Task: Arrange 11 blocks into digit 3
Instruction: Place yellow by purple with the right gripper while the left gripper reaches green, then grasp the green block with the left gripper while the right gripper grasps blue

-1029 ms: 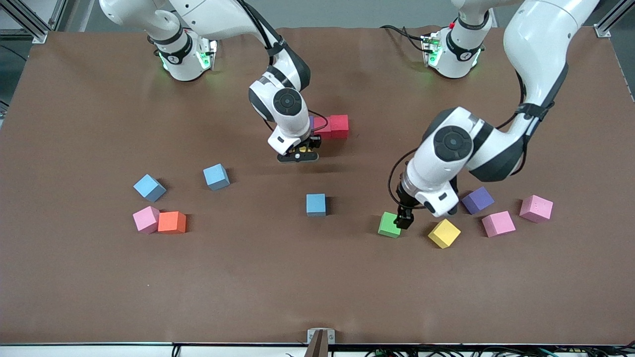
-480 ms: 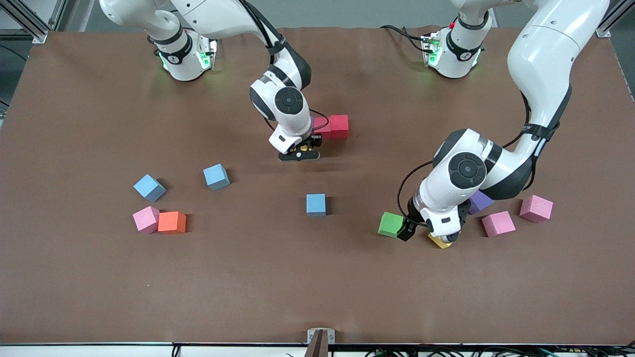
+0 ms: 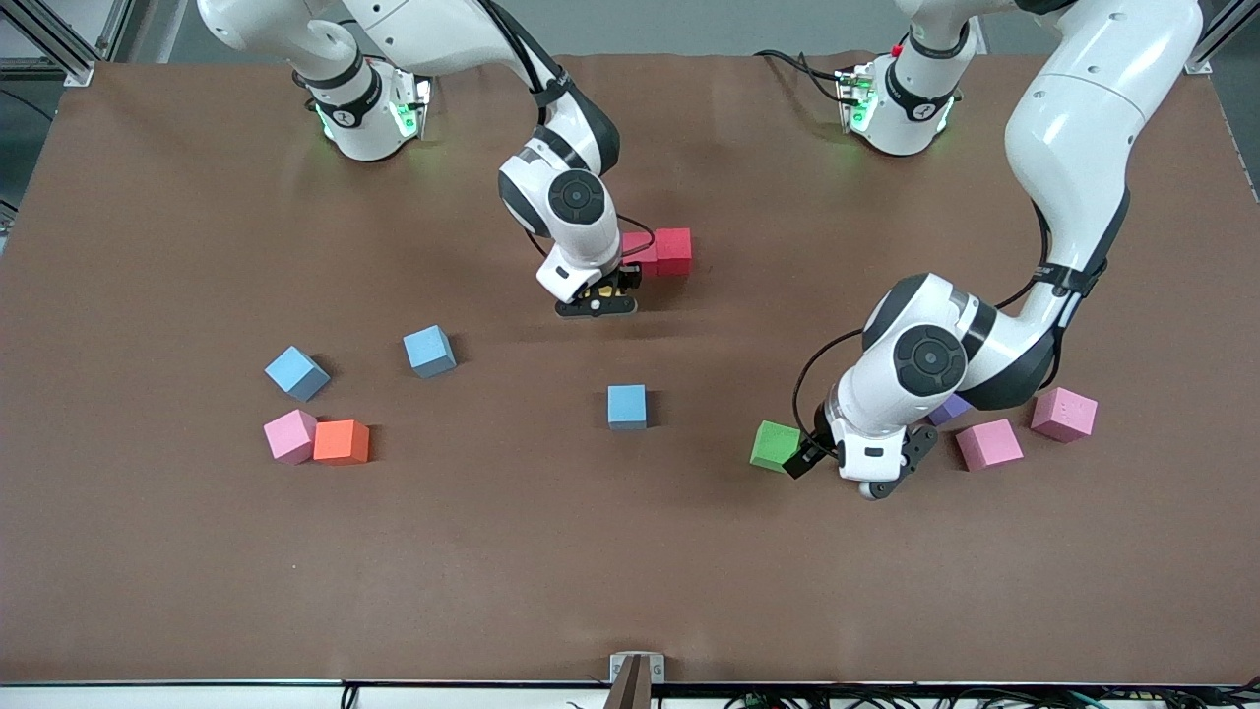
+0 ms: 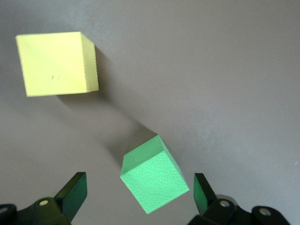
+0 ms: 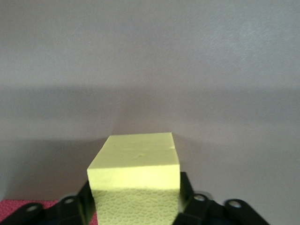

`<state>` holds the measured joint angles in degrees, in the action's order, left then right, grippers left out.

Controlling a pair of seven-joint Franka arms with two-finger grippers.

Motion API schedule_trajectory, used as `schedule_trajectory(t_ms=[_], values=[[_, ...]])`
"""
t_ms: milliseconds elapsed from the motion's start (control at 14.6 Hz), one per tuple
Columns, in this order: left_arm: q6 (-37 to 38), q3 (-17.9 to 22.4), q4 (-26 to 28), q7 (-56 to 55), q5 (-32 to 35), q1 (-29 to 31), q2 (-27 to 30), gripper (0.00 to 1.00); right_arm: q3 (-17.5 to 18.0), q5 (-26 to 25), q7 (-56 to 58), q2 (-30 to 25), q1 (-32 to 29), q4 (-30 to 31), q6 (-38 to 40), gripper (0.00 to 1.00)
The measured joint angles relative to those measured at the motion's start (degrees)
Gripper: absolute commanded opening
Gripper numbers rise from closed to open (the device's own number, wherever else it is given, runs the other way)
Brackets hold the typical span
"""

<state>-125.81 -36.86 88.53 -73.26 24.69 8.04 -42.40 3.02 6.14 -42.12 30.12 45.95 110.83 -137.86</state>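
A: Where do the grippers stand?

B: The right gripper sits just beside the red blocks, on their camera-facing side, fingers opening around a yellow block. The left gripper is coming down over the green block, fingers spread wide to either side of it and not touching. A second yellow block lies near the green one, toward the left arm's end of the table.

A: How would that green cube handle?

B: I'd judge it light and slightly squashy foam, matte enough not to slip. It sits skewed to the fingers, so they'd better turn to meet two flat faces, not corners.

A: And the rest?

B: Loose blocks are scattered: a light blue block well nearer the camera than the red ones, others toward each end. The digit is barely begun at the red blocks.

A: Any containers?

B: None visible; everything rests on the brown table.
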Motion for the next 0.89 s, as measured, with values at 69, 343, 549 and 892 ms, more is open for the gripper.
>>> schedule_trajectory(t_ms=[69,343,549,892], values=[[0.0,0.13,-0.03,3.55,0.0,-0.03,-0.25,1.0,-0.32,0.14,-0.01,-0.11,-0.6,-1.31,2.13,1.0],[0.0,0.3,-0.2,9.27,-0.03,-0.14,-1.14,1.0,-0.65,0.26,0.14,-1.87,-5.63,-12.44,18.29,1.0],[0.0,0.35,-0.26,5.54,-0.03,-0.48,-1.39,1.0,-0.81,0.28,6.0,-3.58,-10.98,-18.42,27.25,1.0],[-0.05,0.39,-0.66,0.02,-0.04,-4.02,-1.88,1.0,-1.38,0.27,30.35,-4.35,-22.65,-17.9,30.66,1.0]])
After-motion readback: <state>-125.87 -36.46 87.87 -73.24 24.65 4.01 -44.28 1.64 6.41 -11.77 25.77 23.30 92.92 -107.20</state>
